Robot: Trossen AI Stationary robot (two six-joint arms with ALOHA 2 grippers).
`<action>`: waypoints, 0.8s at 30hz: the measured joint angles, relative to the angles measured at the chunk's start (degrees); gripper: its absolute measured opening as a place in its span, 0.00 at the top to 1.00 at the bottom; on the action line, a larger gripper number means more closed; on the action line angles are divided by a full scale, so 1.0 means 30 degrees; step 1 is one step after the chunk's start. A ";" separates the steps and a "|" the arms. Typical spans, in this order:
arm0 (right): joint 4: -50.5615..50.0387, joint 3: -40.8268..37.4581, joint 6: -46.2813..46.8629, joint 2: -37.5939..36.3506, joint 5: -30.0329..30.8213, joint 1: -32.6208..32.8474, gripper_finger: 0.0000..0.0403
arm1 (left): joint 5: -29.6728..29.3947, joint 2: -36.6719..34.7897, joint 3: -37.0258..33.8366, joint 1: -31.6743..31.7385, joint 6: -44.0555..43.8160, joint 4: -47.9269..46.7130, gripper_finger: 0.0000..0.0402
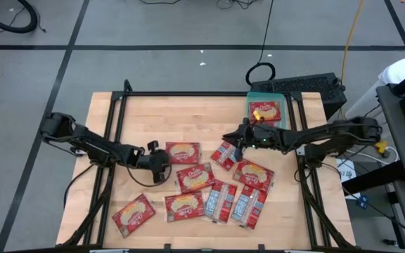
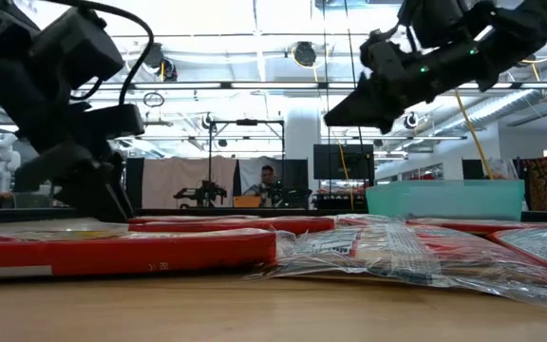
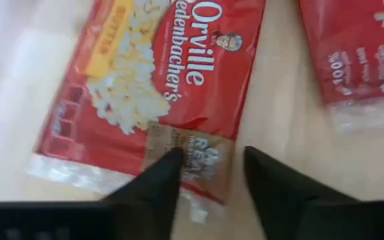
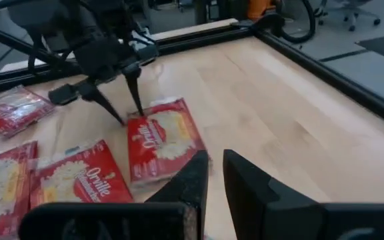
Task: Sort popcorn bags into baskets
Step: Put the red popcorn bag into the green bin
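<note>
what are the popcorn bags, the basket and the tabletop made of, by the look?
Popcorn bags: glossy clear plastic film over red print; crinkled clear edges. Basket: likely moulded plastic, matte, slightly translucent teal walls. Tabletop: pale wood, butcher-block look; plank seams and grain show.

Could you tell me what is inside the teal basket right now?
At least two popcorn bags lie in the teal basket, the top one picture side up. Part of another bag shows beneath it.

Overhead, table-level and two wrist cameras share the table (image 1: pixel 104 126).
</note>
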 joint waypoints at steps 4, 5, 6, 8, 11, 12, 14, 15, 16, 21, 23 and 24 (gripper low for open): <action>0.0703 0.1526 -0.0013 0.1977 0.0007 0.0123 0.90 | -0.1841 0.0020 -0.0091 0.0383 0.4825 0.1021 0.90; 0.0663 0.2067 -0.0044 0.2443 0.0007 0.0123 0.90 | -0.2341 0.0020 0.0024 0.0477 0.6099 0.1416 0.95; 0.0578 0.2650 -0.0097 0.2882 0.0002 0.0123 0.90 | -0.2922 -0.0001 0.0126 0.0646 0.7265 0.1849 0.97; 0.0117 0.3826 -0.0414 0.3631 0.0003 0.0111 0.90 | -0.4290 -0.0144 0.0330 0.1043 0.9573 0.2353 0.97; -0.1423 0.5745 -0.1123 0.4487 -0.0139 -0.0089 0.90 | -0.5480 -0.0392 0.0819 0.1638 1.2853 0.3315 0.97; -0.2224 0.6441 -0.1344 0.4738 -0.0376 -0.0199 0.90 | -0.5425 -0.0613 0.0998 0.1796 1.3963 0.3566 0.98; -0.3627 0.7803 -0.1675 0.5199 -0.0793 -0.0459 0.90 | -0.5289 -0.0856 0.1388 0.2005 1.6215 0.3914 0.99; -0.4508 0.8364 -0.1936 0.5354 -0.1045 -0.0587 0.90 | -0.5115 -0.0868 0.1515 0.2083 1.7305 0.4092 0.99; -0.5279 0.8985 -0.2332 0.5632 -0.1529 -0.0706 0.90 | -0.4989 -0.0868 0.1620 0.2175 1.8472 0.4220 0.99; -0.7821 1.1099 -0.3331 0.6724 -0.4540 -0.1491 0.85 | -0.4471 -0.0868 0.1764 0.2179 2.4225 0.6143 0.99; -0.8501 1.1484 -0.3529 0.6906 -0.5359 -0.1777 0.80 | -0.3931 -0.0868 0.1764 0.2179 2.5855 0.7097 0.99; -0.8632 1.1726 -0.3612 0.6975 -0.5442 -0.1949 0.76 | -0.3561 -0.0870 0.1778 0.2179 2.6518 0.7518 0.99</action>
